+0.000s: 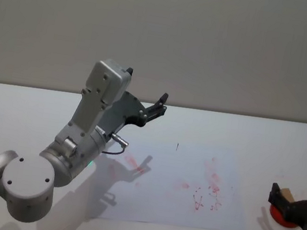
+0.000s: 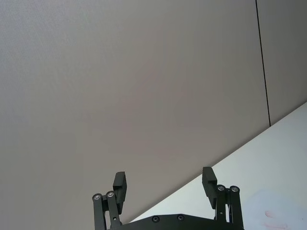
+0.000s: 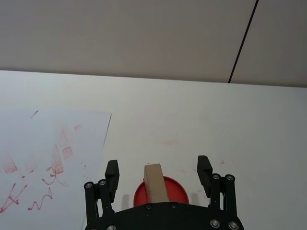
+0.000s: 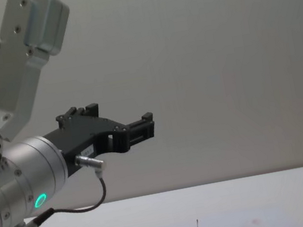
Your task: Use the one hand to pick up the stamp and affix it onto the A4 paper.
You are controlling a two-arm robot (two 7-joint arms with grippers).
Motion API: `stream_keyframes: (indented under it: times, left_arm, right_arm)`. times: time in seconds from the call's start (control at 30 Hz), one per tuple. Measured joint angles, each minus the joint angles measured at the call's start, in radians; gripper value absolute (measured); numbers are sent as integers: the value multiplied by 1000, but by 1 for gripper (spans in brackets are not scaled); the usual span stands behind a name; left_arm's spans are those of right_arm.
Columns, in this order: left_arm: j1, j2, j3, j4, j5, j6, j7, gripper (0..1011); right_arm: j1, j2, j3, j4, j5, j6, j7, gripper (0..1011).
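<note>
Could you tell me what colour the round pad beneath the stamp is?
The round pad is red; right wrist view.

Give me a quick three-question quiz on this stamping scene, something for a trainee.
1. True or false: the right gripper is shut on the stamp.
2. Relative to the A4 paper, the stamp stands: A) on it; B) to its right, on a red pad; C) to its left.
3. Fill in: the raised left gripper has its fingers ____.
Key: 1 false, it is open, one finger on either side of the stamp; 2 B; 3 open.
</note>
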Motion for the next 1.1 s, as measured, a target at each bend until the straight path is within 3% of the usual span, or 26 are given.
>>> stream_keyframes:
  times: [0.63,0.8,1.1]
  left_arm:
    - [0,0,0,0,0,0,0,1001]
    - [0,0,0,0,0,0,0,1001]
    - [0,0,0,0,0,0,0,1001]
  right_arm:
    - [20,-17,13,55,-3,51,15,994]
    - [24,-19,14,64,-4,58,21,902]
    - [29,-22,16,72,-6,65,26,628]
